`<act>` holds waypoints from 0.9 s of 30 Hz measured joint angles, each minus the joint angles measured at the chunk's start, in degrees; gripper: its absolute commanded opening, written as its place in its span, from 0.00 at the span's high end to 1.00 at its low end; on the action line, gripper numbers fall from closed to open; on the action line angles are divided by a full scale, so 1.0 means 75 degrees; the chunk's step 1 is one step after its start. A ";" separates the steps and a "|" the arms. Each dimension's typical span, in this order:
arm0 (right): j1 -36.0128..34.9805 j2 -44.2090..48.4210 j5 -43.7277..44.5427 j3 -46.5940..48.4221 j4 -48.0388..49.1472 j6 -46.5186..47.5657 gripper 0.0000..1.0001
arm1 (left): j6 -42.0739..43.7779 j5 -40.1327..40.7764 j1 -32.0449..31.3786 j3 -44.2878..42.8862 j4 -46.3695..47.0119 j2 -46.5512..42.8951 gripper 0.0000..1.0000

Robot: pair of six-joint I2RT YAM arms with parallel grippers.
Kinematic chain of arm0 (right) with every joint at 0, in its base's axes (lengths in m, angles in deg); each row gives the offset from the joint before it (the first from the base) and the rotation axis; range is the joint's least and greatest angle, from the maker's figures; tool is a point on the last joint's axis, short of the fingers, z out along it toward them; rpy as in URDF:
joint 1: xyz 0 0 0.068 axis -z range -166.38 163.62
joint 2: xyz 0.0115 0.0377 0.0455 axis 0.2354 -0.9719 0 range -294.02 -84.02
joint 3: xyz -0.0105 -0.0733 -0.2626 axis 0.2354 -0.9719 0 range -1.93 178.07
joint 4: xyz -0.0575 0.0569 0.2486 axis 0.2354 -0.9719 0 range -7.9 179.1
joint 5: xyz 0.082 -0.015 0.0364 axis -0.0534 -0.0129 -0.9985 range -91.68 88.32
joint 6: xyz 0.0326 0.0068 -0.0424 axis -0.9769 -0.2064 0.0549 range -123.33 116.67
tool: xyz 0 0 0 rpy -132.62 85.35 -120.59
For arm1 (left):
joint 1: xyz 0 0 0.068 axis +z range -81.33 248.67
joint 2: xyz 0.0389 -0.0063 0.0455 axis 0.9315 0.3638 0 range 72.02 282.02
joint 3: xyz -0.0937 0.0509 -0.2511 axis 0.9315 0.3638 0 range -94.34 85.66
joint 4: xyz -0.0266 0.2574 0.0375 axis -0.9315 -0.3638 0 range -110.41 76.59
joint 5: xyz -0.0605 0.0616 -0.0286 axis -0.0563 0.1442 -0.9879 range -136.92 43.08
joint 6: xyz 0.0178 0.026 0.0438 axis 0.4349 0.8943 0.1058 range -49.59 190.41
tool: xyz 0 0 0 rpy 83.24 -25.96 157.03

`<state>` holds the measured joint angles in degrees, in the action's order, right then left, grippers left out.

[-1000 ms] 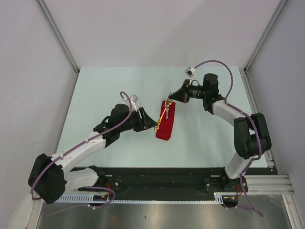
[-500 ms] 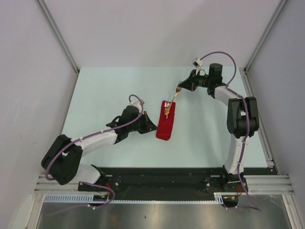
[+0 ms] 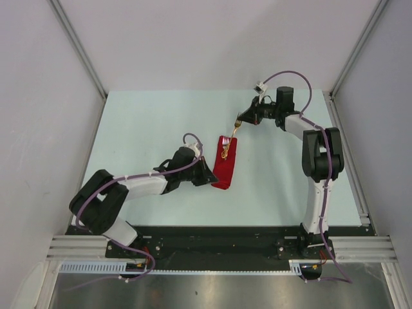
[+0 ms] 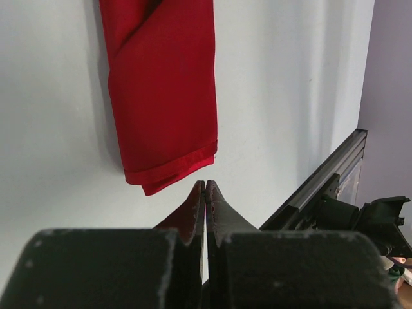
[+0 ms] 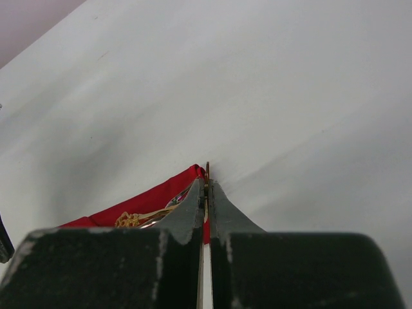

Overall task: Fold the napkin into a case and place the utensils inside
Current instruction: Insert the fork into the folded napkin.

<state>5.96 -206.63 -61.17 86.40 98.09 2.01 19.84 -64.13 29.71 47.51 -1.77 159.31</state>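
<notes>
your pale table [image 3: 141, 129], between grey walls [image 3: 193, 38], bears the red napkin [image 3: 225, 170]; left gripper [image 4: 205, 185] shut empty beside its hem, right gripper [image 5: 206, 183] clamped on a gold utensil [image 3: 235, 125].

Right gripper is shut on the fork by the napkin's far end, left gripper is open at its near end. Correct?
Not quite: the left gripper is shut, not open. The left wrist view shows its fingers pressed together, just short of the near end of the napkin. The right gripper is indeed shut on the fork by the far end.
</notes>
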 measured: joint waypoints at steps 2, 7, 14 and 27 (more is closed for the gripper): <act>-0.0026 -0.0041 0.0000 0.0038 -0.0131 0.0114 1.00 | -0.0006 -0.0006 -0.0006 0.0003 0.0082 0.0108 1.00; -0.0093 -0.0172 0.0000 0.0108 -0.0297 0.0283 1.00 | -0.0067 -0.0105 -0.0006 0.0070 0.0376 0.0350 1.00; -0.0189 -0.0254 0.0003 0.0154 -0.0536 0.0329 1.00 | -0.0405 -0.0326 -0.0012 0.0411 0.0877 0.0769 1.00; -0.0501 -0.0254 -0.0134 -0.0210 -0.0769 0.0437 1.00 | -0.0530 -0.0341 -0.0020 0.0583 0.1172 0.1131 1.00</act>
<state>2.20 -208.53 -62.17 84.83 92.32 5.29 15.87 -66.69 29.56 51.88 7.02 167.79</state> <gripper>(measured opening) 0.021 0.003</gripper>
